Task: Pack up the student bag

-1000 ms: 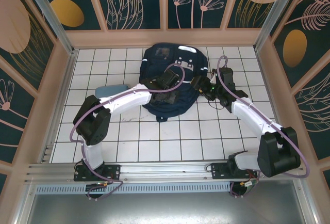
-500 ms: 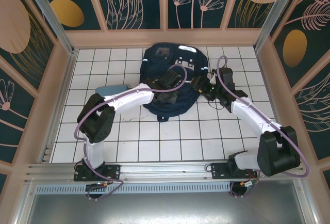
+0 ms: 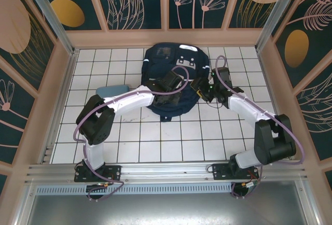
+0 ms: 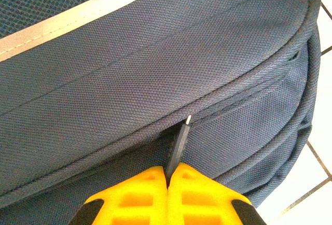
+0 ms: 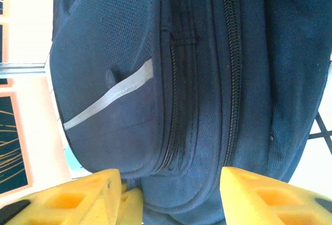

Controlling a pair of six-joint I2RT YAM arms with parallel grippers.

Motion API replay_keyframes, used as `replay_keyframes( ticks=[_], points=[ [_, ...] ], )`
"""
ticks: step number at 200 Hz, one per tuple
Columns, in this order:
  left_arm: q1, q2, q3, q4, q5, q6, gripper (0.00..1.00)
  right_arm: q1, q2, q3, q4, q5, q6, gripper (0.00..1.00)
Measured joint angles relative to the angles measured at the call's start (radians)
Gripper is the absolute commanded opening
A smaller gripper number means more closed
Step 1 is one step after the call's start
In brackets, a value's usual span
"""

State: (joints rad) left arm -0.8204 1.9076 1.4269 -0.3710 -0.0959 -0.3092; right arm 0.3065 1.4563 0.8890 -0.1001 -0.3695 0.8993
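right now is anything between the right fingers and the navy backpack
Nothing visible. The open yellow right fingers face the large navy-blue fabric backpack directly, its zippered side between them. The left fingers are shut on a dark zipper pull of it.

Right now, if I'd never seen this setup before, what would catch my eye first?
A navy student bag lies at the far middle of the white tiled table, with both robot arms reaching over it. The left arm's fingers are pinched shut on a thin dark zipper tab, while the right arm's fingers stand apart around the bag's rounded end.
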Motion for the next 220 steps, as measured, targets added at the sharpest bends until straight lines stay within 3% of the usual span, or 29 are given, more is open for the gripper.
replay_keyframes(
  ticks=[58, 116, 178, 220],
  points=[
    [0.000, -0.039, -0.033, 0.019, 0.008, -0.002, 0.00, 0.000, 0.091, 0.052, 0.026, -0.013, 0.024, 0.24],
    [0.000, -0.076, -0.052, 0.007, -0.046, -0.017, 0.00, 0.000, 0.124, 0.082, 0.021, -0.032, 0.021, 0.06],
    [0.003, -0.118, -0.088, -0.011, -0.124, -0.060, 0.00, 0.002, 0.137, 0.124, -0.028, -0.018, -0.010, 0.04],
    [0.054, -0.174, -0.164, -0.027, -0.153, -0.095, 0.00, 0.002, 0.137, 0.126, -0.039, 0.000, -0.013, 0.03]
  ],
)
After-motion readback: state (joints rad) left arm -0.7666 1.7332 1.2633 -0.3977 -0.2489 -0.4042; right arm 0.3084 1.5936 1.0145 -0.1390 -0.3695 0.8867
